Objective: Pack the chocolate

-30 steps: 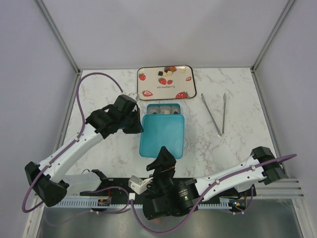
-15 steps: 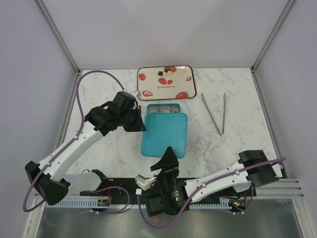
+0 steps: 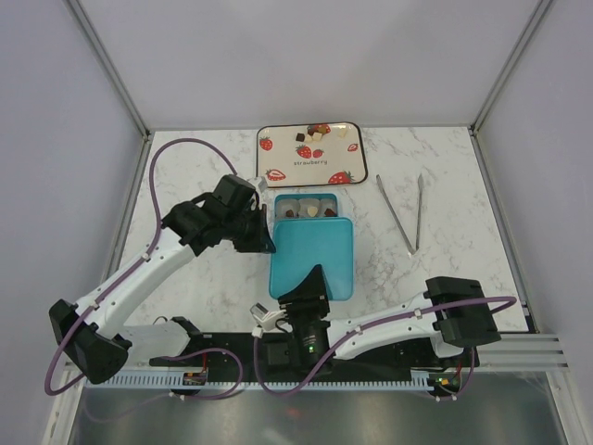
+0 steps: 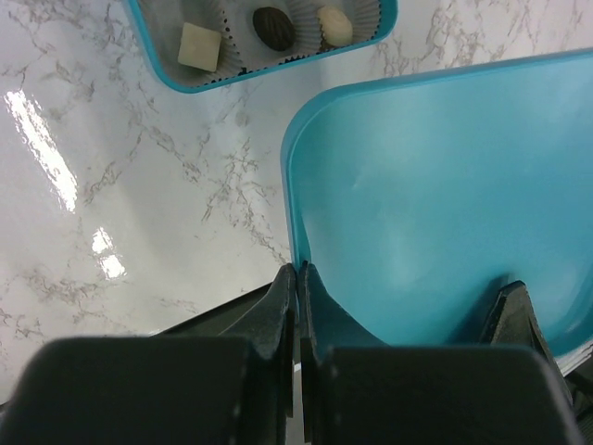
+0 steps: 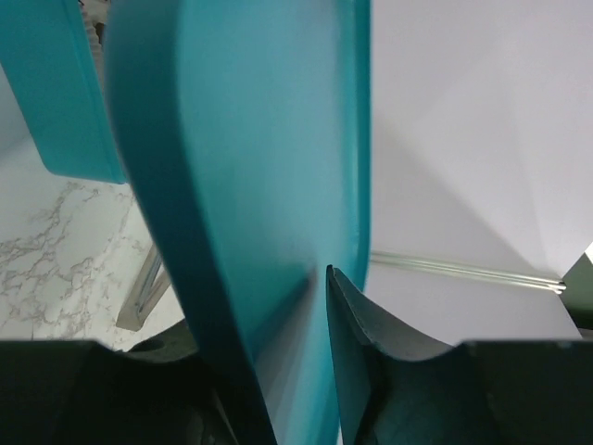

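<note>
The chocolate shows in two places: several pieces on the strawberry tray [image 3: 311, 158] at the back, around [image 3: 315, 135], and three in the liner cups of the teal box [image 3: 306, 206]. The left wrist view shows those three as white [image 4: 199, 46], dark [image 4: 273, 26] and cream [image 4: 334, 25]. The teal lid [image 3: 312, 255] hangs tilted just in front of the box. My left gripper [image 3: 270, 243] is shut on the lid's left rim [image 4: 296, 273]. My right gripper [image 3: 313, 278] is closing on the lid's near edge; one finger [image 5: 371, 324] is over its inner face, and the other is hidden behind the lid [image 5: 259, 185].
Metal tongs [image 3: 408, 211] lie on the marble table to the right of the box. The tray sits against the back wall. Grey walls close in the left and right sides, and both arm bases stand along the near edge.
The right arm has folded in and its gripper is closing on the lid's near edge. The lid, still pinched by the left gripper, has shifted slightly right and toward the bases.
</note>
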You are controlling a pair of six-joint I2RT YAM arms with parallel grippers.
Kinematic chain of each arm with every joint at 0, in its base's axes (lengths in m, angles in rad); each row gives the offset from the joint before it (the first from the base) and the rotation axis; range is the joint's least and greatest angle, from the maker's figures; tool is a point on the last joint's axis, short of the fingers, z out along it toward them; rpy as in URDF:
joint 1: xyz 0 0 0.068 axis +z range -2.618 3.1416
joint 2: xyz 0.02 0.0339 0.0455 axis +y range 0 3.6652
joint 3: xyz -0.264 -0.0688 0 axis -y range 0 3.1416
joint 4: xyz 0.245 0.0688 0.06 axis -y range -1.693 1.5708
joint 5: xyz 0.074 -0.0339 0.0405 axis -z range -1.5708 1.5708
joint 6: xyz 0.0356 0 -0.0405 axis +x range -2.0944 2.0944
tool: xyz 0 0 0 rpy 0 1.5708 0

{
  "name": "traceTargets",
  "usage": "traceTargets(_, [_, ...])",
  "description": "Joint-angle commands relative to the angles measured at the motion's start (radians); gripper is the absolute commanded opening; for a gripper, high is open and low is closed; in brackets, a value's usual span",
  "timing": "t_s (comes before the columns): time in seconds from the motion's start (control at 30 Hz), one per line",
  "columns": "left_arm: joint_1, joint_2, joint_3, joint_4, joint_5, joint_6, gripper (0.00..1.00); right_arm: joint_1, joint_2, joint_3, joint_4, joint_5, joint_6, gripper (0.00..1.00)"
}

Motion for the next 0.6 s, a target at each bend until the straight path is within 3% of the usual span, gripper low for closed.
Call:
traceTargets(0.0, [0.000, -0.032, -0.010, 0.006, 0.058, 0.026, 0.02, -0.010, 0.012, 0.076, -0.007, 0.091, -0.056, 0.39])
traceTargets(0.2, [0.000, -0.032, 0.013, 0.005, 0.050, 0.032, 0.03, -0.021, 0.042, 0.125, -0.005, 0.085, -0.090, 0.15])
traceTargets(0.37, [0.014, -0.028, 0.089, 0.005, 0.010, 0.023, 0.30, -0.058, 0.059, 0.214, 0.007, -0.004, -0.098, 0.00])
traceTargets(0.47, [0.063, -0.020, 0.163, 0.006, 0.001, 0.036, 0.36, -0.096, 0.047, 0.255, 0.056, -0.054, -0.131, 0.00])
traceTargets(0.5, [0.104, -0.017, 0.206, 0.005, 0.004, 0.043, 0.43, -0.105, 0.042, 0.269, 0.065, -0.065, -0.136, 0.00])
traceTargets(0.57, [0.165, -0.003, 0.258, 0.005, 0.025, 0.073, 0.49, -0.117, 0.027, 0.335, 0.074, -0.128, -0.133, 0.00])
